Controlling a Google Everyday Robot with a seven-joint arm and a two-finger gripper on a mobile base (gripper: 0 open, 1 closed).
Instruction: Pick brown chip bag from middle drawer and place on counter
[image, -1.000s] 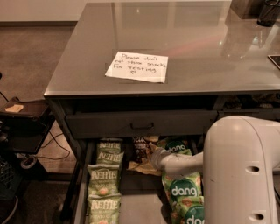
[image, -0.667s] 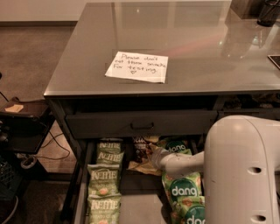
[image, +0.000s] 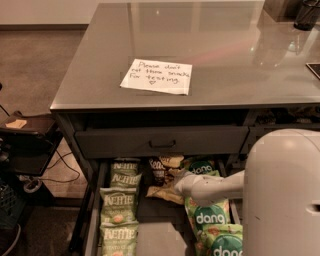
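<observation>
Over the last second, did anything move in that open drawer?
Yes, the tool rose a little and the brown chip bag shifted slightly. The tool is still low in the middle drawer, beside the brown chip bag. The Kettle bags, dang bags and the note on the counter are as before.

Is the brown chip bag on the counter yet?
No, the brown chip bag lies in the open middle drawer, with the gripper close by it.

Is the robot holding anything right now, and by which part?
Cannot tell. The end effector is low in the middle drawer beside the brown chip bag, but any contact is hidden.
</observation>
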